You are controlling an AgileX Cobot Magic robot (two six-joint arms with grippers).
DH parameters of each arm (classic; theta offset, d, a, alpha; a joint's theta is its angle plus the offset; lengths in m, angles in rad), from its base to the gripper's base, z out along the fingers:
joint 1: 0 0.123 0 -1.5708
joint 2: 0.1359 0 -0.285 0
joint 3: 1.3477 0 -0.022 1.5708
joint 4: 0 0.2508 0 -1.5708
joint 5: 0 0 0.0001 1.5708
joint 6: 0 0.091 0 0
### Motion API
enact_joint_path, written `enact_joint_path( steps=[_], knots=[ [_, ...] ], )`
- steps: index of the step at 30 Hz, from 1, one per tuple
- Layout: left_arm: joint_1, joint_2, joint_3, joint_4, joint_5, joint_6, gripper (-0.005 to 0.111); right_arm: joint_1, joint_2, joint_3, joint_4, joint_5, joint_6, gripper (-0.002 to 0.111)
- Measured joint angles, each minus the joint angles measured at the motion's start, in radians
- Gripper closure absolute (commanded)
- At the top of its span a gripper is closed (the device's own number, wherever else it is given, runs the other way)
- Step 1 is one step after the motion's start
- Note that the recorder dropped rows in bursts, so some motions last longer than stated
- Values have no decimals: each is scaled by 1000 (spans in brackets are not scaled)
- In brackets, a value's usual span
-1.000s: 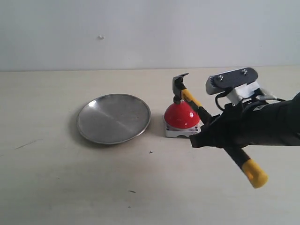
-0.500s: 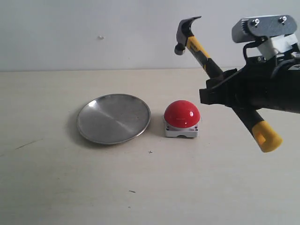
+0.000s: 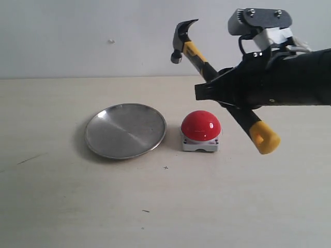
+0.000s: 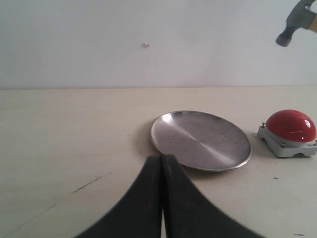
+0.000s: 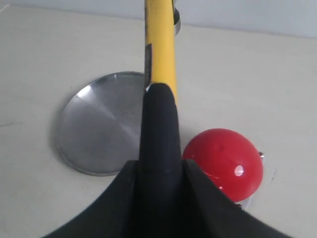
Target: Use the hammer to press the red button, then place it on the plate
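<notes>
My right gripper (image 3: 220,93) is shut on the hammer's (image 3: 199,56) black handle, holding it tilted in the air with the steel head up and to the left and the yellow end cap low on the right. The hammer (image 5: 159,74) hangs above and clear of the red button (image 3: 201,126), which sits on its grey base on the table. The steel plate (image 3: 125,129) lies to the left of the button. In the left wrist view my left gripper (image 4: 162,159) is shut and holds nothing, near the plate's (image 4: 200,140) edge, with the button (image 4: 290,126) beyond.
The pale tabletop (image 3: 165,206) runs back to a plain white wall (image 3: 93,36). A few small dark marks dot the table in front of the plate.
The hammer has risen off the button, where its head rested a second ago. Over the last half second it shifted left and rose a little with the right arm.
</notes>
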Motion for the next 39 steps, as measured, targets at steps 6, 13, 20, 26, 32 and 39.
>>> enact_joint_path(
  steps=[6,13,20,26,32,39],
  knots=[
    [0,0,0,0,0,0,106,0,160,-111,171,92,-128,108],
    [0,0,0,0,0,0,106,5,249,-225,666,304,-636,108],
    [0,0,0,0,0,0,106,3,259,-267,761,173,-652,108],
    [0,0,0,0,0,0,106,60,325,-282,782,28,-580,108],
    [0,0,0,0,0,0,106,179,460,-399,788,-114,-573,108],
    [0,0,0,0,0,0,106,200,628,-481,797,-152,-548,108]
  ],
)
